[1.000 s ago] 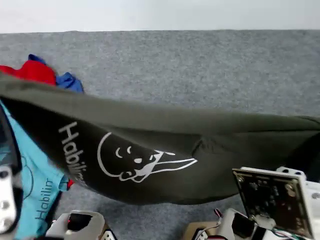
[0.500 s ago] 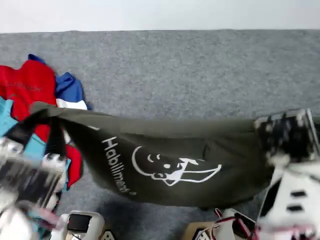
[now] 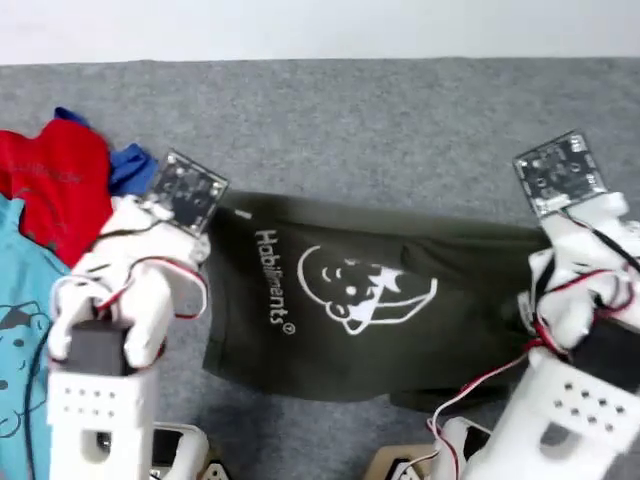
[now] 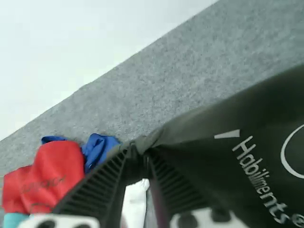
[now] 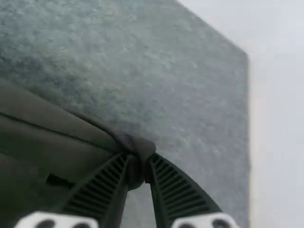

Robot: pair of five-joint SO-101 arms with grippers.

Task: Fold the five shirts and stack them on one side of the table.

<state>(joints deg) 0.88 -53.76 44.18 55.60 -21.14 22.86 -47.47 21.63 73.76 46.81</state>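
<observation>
A dark olive shirt [image 3: 350,300] with a white cartoon print hangs spread above the middle of the grey table, stretched between both arms. My left gripper [image 4: 137,159] is shut on its far left corner, the cloth [image 4: 228,137] bunched between the fingers; in the high view that arm [image 3: 150,260] stands at the shirt's left edge. My right gripper [image 5: 137,166] is shut on the far right corner of the olive cloth [image 5: 42,137], and its arm [image 3: 575,260] stands at the shirt's right edge.
A heap of other shirts lies at the table's left: a red one [image 3: 55,190], a blue one [image 3: 125,165] and a light blue one [image 3: 25,340]. Grey felt [image 3: 380,130] stretches behind the olive shirt to the far edge.
Both arms have swung the olive shirt away from the camera and down; it hung high and stretched a second ago and now hangs lower above the table, print facing up.
</observation>
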